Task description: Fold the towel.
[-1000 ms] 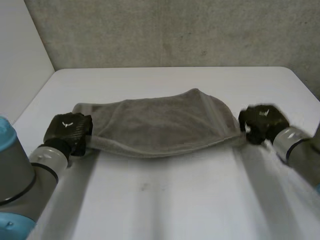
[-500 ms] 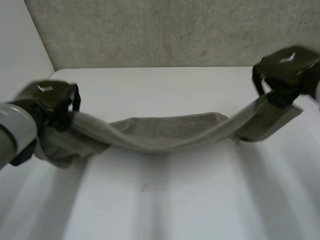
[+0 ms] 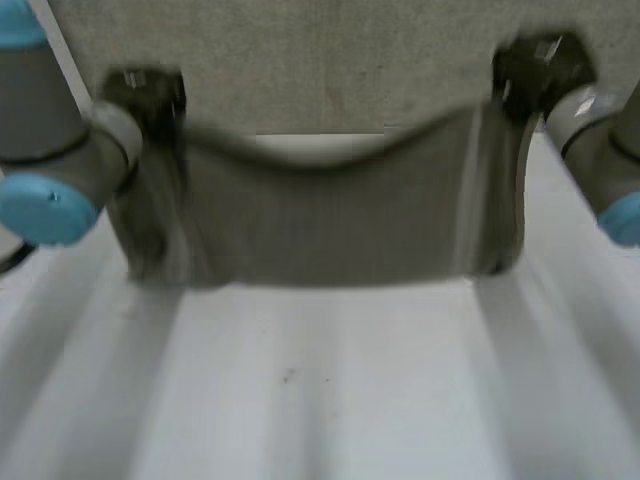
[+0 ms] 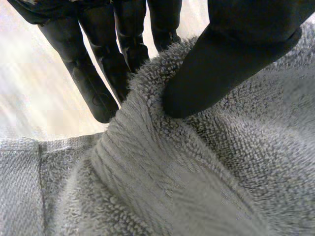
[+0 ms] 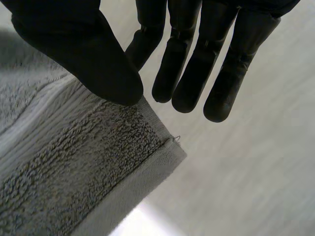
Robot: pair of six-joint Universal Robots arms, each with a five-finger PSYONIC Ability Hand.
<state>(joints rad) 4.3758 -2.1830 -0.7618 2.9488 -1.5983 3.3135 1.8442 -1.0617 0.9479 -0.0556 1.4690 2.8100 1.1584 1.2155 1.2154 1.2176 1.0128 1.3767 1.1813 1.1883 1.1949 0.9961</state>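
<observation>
A grey terry towel (image 3: 330, 220) hangs spread between my two raised hands, its top edge sagging in the middle and its lower edge close to the white table (image 3: 330, 400). My left hand (image 3: 148, 95) holds the towel's upper left corner; in the left wrist view the thumb (image 4: 226, 59) presses bunched towel (image 4: 197, 172) against the fingers (image 4: 98, 78) behind it. My right hand (image 3: 540, 68) holds the upper right corner; in the right wrist view the thumb (image 5: 83, 49) pinches the hemmed towel corner (image 5: 74, 162) against the fingers (image 5: 192, 64).
A grey wall (image 3: 330, 60) stands behind the table's far edge. Bare table stretches below and in front of the hanging towel.
Both hands have risen and carried the towel's corners up. The towel, spread low over the table before, now hangs as a spread sheet.
</observation>
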